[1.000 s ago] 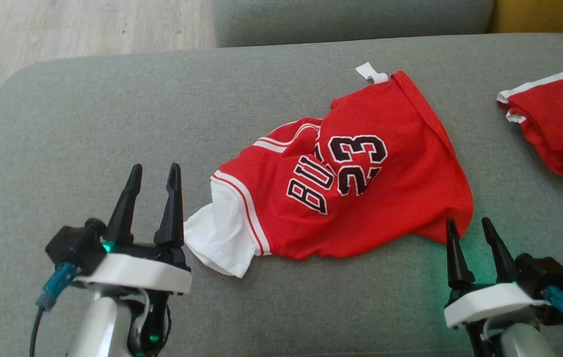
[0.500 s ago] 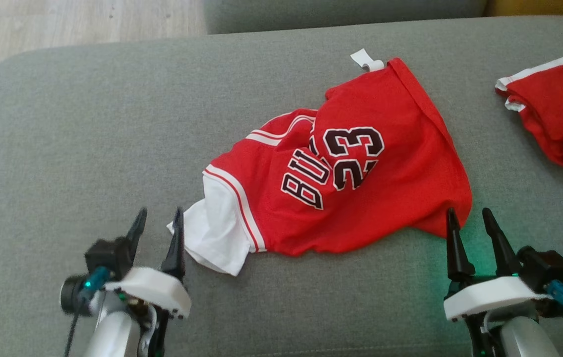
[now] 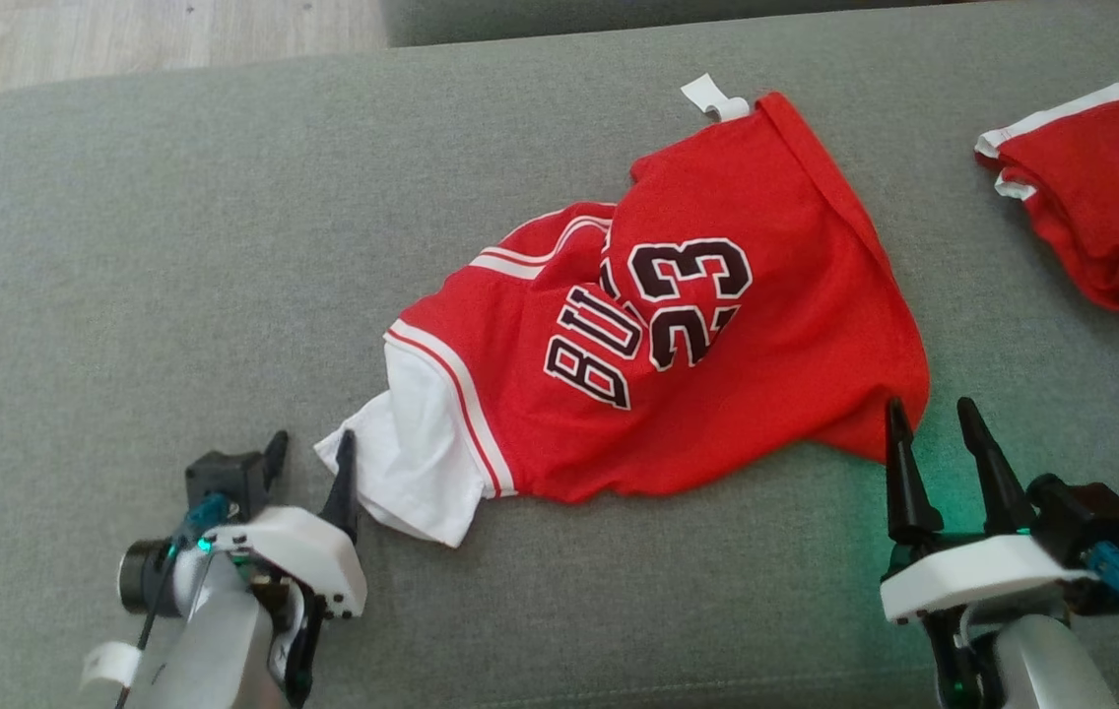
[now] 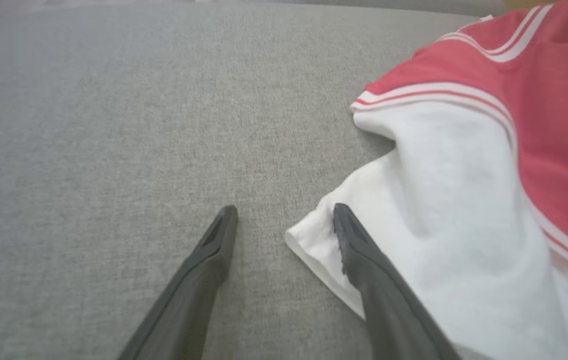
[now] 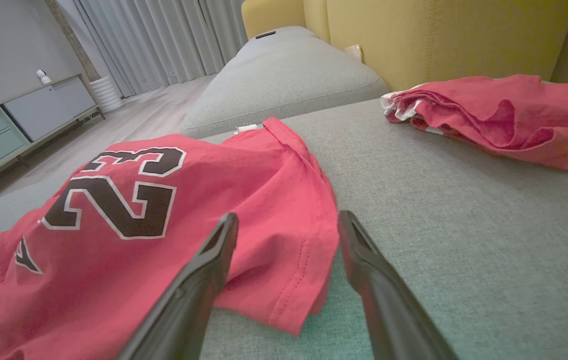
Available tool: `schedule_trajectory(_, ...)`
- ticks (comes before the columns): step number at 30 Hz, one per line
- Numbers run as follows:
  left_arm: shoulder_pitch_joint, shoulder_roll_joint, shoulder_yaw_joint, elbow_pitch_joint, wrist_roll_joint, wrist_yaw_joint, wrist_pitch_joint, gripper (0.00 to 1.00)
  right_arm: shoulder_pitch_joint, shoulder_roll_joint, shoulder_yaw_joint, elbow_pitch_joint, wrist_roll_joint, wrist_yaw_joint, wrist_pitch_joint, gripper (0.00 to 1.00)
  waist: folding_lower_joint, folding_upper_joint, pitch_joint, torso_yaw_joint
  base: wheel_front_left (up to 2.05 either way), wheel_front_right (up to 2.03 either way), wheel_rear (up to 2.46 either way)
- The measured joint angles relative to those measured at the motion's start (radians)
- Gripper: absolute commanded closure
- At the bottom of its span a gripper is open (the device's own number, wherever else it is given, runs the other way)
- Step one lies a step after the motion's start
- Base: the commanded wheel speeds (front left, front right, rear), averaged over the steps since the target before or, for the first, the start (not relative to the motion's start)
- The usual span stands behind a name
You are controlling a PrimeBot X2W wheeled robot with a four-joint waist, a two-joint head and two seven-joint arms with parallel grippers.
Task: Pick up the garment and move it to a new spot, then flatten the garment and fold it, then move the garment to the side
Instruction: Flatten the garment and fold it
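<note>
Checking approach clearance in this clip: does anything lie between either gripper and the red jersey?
Nothing visible does. The open left gripper sits at the edge of the white sleeve of the jersey, the open right gripper at its red hem corner, with bare cushion around. A second red garment lies apart, far right.

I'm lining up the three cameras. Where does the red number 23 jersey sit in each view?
Head view: the jersey lies mid-picture, with its white sleeve toward the lower left.
Left wrist view: the jersey takes the right side, sleeve nearest the camera.
Right wrist view: the jersey spreads over the lower left.
Shared landmark: the striped trim where red meets white.
</note>
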Motion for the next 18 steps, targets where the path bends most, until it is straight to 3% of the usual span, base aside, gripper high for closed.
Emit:
schedule_trajectory(13,-0.101,0.001,-0.043,0.167,0.017,-0.012,-0.010,0.00,-0.017,0.000,0.001,0.011,0.007,0.000,0.000,0.00,0.0000,0.0000,0.003,-0.017,0.00,0.00,0.00)
schedule_trajectory(14,-0.107,0.001,-0.050,0.174,0.019,-0.018,-0.010,0.70,-0.017,0.000,0.000,0.013,0.007,0.000,0.000,0.00,0.0000,0.0000,0.001,-0.018,0.00,0.00,0.00)
schedule_trajectory(15,-0.113,0.002,-0.057,0.181,0.019,-0.022,-0.010,1.00,-0.017,0.000,0.000,0.015,0.007,0.000,0.000,0.00,0.0000,0.0000,-0.001,-0.018,0.00,0.00,0.00)
schedule_trajectory(18,-0.115,-0.005,-0.065,0.185,0.018,-0.030,-0.010,1.00,-0.017,0.000,-0.001,0.021,0.007,0.000,0.000,0.00,0.0000,0.0000,-0.010,-0.018,0.00,0.00,0.00)
